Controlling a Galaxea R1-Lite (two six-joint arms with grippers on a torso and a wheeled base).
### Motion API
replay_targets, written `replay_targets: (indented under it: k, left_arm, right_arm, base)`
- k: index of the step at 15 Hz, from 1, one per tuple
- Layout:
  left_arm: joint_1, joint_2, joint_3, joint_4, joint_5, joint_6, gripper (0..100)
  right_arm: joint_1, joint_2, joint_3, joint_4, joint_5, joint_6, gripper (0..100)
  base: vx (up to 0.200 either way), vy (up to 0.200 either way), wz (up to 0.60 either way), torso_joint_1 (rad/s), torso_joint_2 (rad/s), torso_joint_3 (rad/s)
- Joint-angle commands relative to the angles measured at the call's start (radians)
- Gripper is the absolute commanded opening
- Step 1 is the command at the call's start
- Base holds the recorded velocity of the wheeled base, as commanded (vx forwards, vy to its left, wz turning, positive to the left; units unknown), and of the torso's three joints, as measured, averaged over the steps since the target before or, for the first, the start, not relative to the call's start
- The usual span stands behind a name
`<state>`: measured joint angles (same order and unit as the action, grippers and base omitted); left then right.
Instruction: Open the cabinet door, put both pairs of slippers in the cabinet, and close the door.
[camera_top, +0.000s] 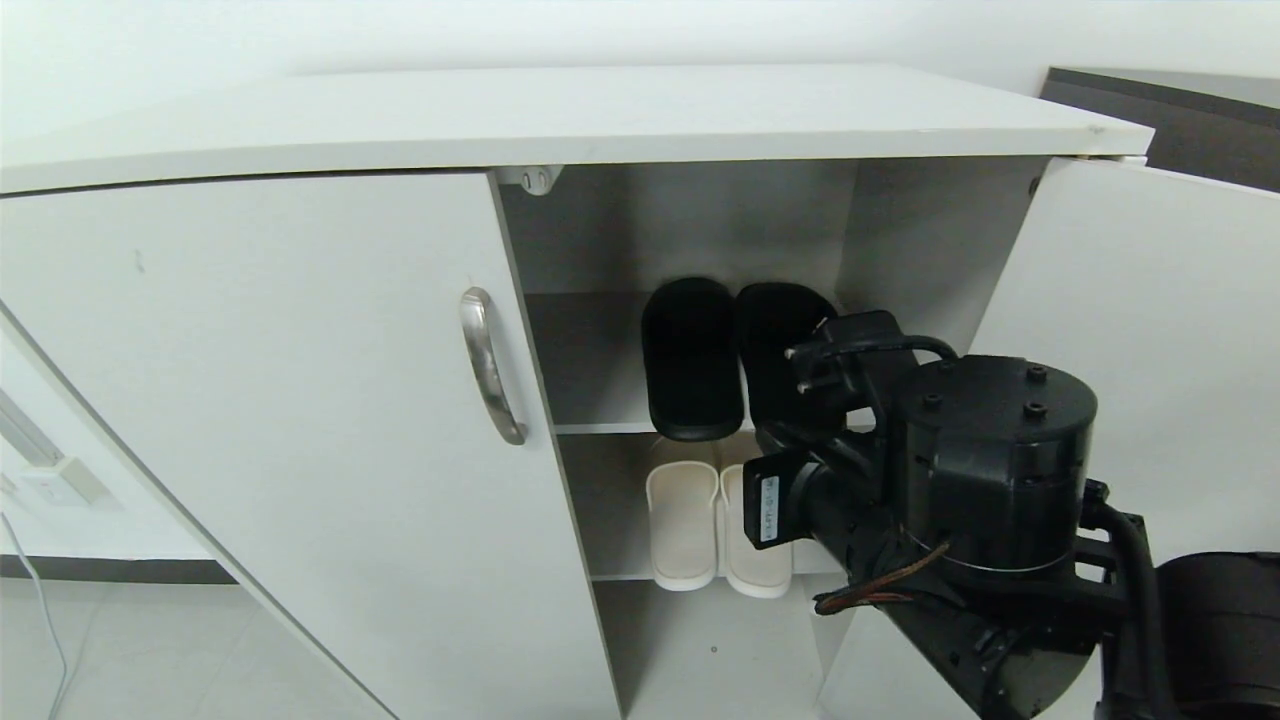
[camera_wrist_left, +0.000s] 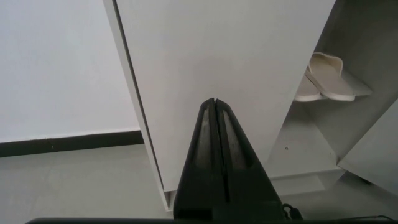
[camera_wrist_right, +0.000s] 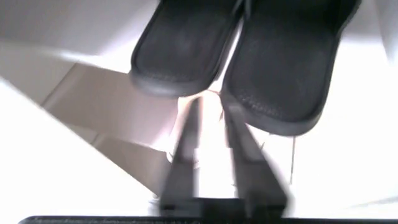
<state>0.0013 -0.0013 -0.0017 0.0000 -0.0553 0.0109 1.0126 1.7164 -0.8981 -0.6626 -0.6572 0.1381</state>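
The white cabinet (camera_top: 560, 110) has its right door (camera_top: 1150, 350) swung open and its left door (camera_top: 280, 400) closed. A black pair of slippers (camera_top: 690, 360) lies on the upper shelf, and a white pair (camera_top: 715, 525) on the shelf below. My right arm's wrist (camera_top: 980, 470) hangs in front of the opening. In the right wrist view my right gripper (camera_wrist_right: 214, 146) is nearly shut just before the heels of the black slippers (camera_wrist_right: 286, 68), holding nothing. My left gripper (camera_wrist_left: 214, 106) is shut and empty, facing the closed left door (camera_wrist_left: 217, 56), with the white slippers (camera_wrist_left: 326, 78) off to one side.
A curved metal handle (camera_top: 490, 365) sits on the closed left door. The cabinet's bottom compartment (camera_top: 710, 640) lies below the white slippers. A wall socket (camera_top: 60, 480) with a hanging cable is at the far left, above the pale floor.
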Motion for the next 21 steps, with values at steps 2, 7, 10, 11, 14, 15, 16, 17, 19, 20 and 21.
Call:
replay_targets:
  k: [2,7,10,11,14,15,16,17,19,20,21]
  left_arm:
    - [0.0,0.001,0.0,0.0,0.0,-0.002,0]
    - [0.0,0.001,0.0,0.0,0.0,-0.002,0]
    - [0.0,0.001,0.0,0.0,-0.001,-0.002,0]
    - [0.0,0.001,0.0,0.0,-0.001,-0.002,0]
    - [0.0,0.001,0.0,0.0,0.0,-0.002,0]
    - [0.0,0.001,0.0,0.0,-0.001,-0.002,0]
    - [0.0,0.001,0.0,0.0,0.0,-0.002,0]
    - [0.0,0.001,0.0,0.0,0.0,-0.002,0]
    - [0.0,0.001,0.0,0.0,0.0,-0.002,0]
    - [0.0,0.001,0.0,0.0,-0.001,-0.002,0]
    - [0.0,0.001,0.0,0.0,0.0,-0.002,0]
  right_arm:
    - [0.006,-0.017,0.021,-0.002,-0.001,-0.003,0]
    - [0.015,-0.017,0.039,-0.003,-0.001,-0.002,0]
    - [0.015,-0.017,0.039,-0.003,-0.001,0.0,0]
    - [0.015,-0.017,0.039,-0.003,-0.001,0.0,0]
    - [0.017,-0.015,0.041,-0.003,-0.001,0.0,0]
    - [0.02,-0.012,0.041,-0.003,-0.001,0.0,0]
    - [0.02,-0.012,0.044,-0.003,-0.001,0.002,0]
    - [0.021,-0.014,0.047,-0.003,-0.001,0.0,0]
    - [0.021,-0.009,0.047,-0.003,0.001,0.0,0]
    - [0.021,-0.009,0.047,-0.003,0.001,0.0,0]
    - [0.021,-0.008,0.05,-0.002,0.001,0.0,0]
  base:
    - [0.0,0.0,0.0,0.0,0.0,0.0]
    - [0.0,0.0,0.0,0.0,0.0,0.0]
    - [-0.133,0.0,0.0,0.005,0.0,0.002]
    - [-0.2,0.0,0.0,0.012,0.01,0.002]
    - [-0.2,0.0,0.0,0.001,0.0,0.002]
    - [-0.2,0.0,0.0,0.012,0.0,-0.002]
    - [-0.2,0.0,0.0,0.007,0.0,0.002]
    - [-0.2,0.0,0.0,0.002,0.0,0.007]
    - [-0.2,0.0,0.0,0.002,0.0,0.0]
    - [-0.2,0.0,0.0,-0.002,0.0,-0.002]
    - [-0.2,0.0,0.0,0.002,0.0,0.002]
